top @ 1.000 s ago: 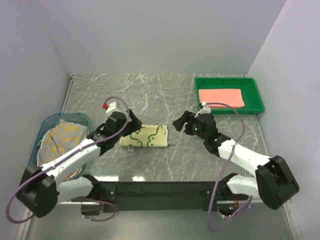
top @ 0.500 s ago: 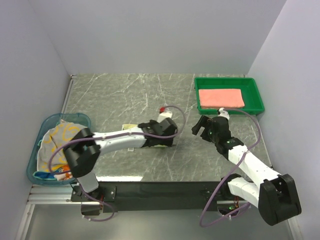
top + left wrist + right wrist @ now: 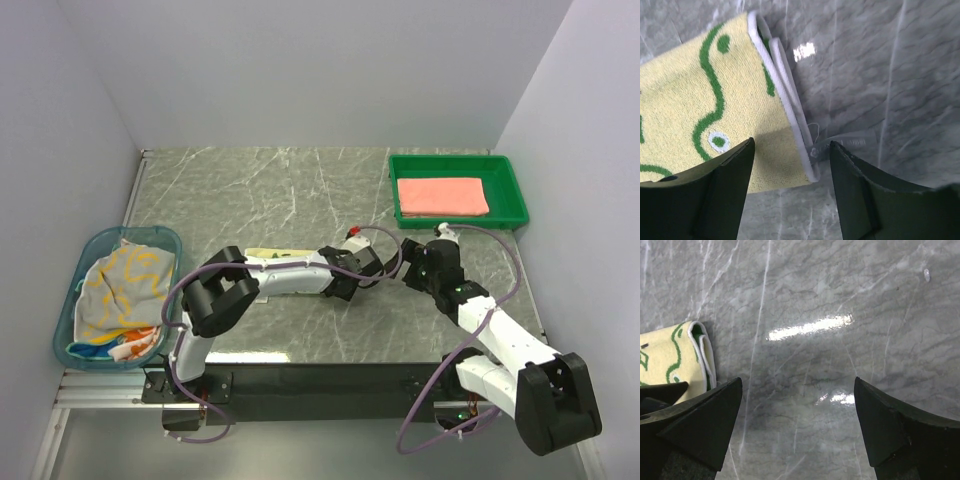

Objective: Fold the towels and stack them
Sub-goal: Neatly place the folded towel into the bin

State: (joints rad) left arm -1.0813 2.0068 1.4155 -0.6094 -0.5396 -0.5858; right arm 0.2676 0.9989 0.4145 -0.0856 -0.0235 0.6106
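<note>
We see our left gripper (image 3: pixel 790 146) stretched across the marble table (image 3: pixel 260 195). Its fingers are spread apart over the right end of the folded pale yellow frog towel (image 3: pixel 695 95), one on each side of its white-trimmed corner. Whether they touch the cloth we cannot tell. Our right gripper (image 3: pixel 797 383) hangs just right of that towel over bare stone, fingers wide apart and empty. A folded salmon-pink towel (image 3: pixel 443 195) lies in the green tray (image 3: pixel 460 222) at far right. A cream towel (image 3: pixel 120 285) sits crumpled in the blue basket (image 3: pixel 150 233) at left.
</note>
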